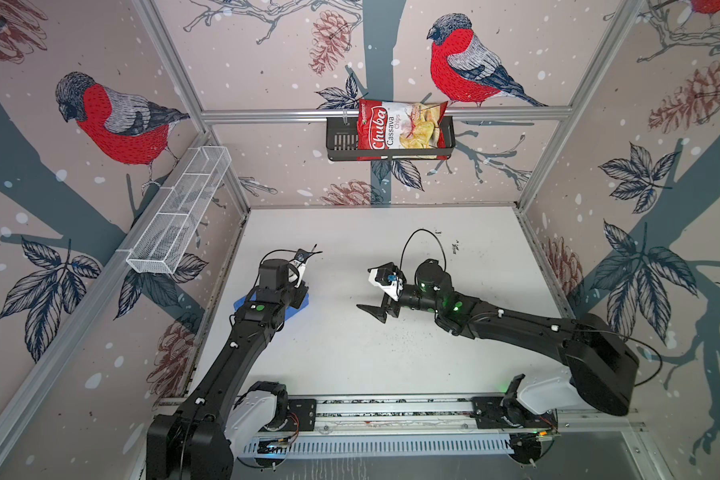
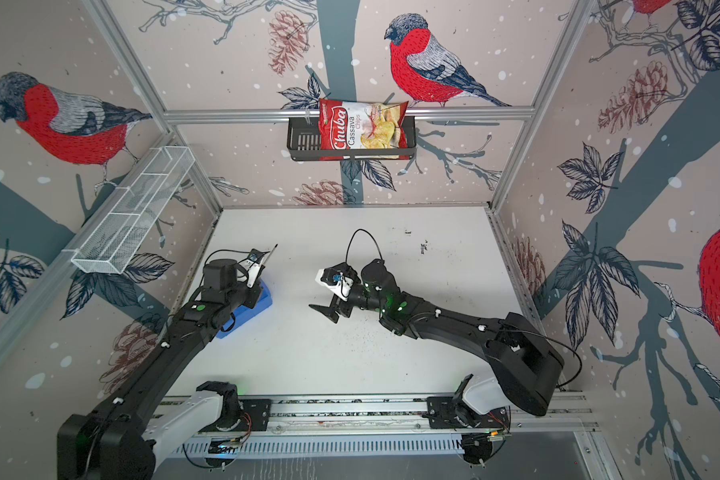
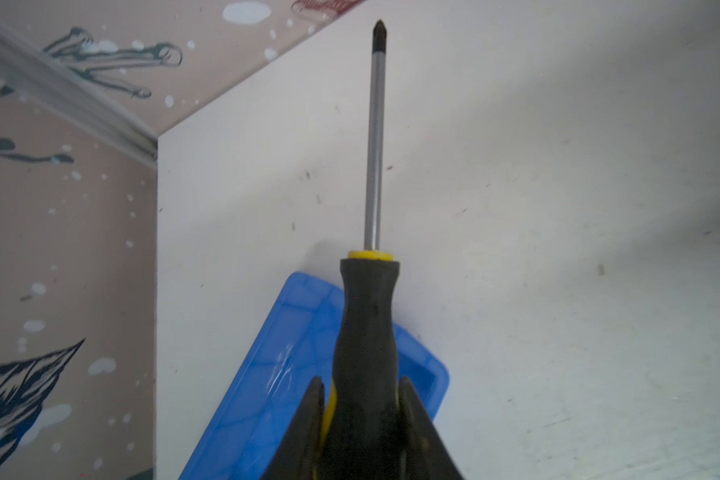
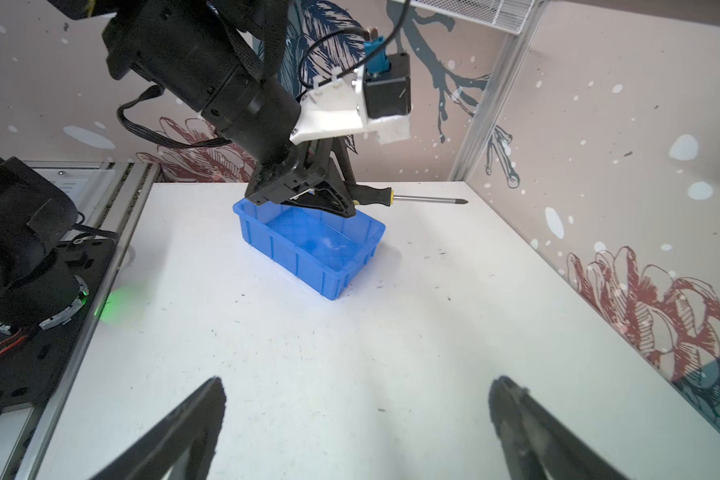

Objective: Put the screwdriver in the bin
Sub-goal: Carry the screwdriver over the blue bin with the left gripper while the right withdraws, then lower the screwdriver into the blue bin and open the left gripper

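Screwdriver hangs level over the far end of the blue bin, handle clamped in the left gripper; the right gripper hovers above the white table, jaws wide apart.

The left arm reaches forward from its base, and its wrist tips down. The left claw squeezes tight on the black handle of the screwdriver. The right arm stretches low toward the middle. The right claw is spread wide, with nothing between its fingers.
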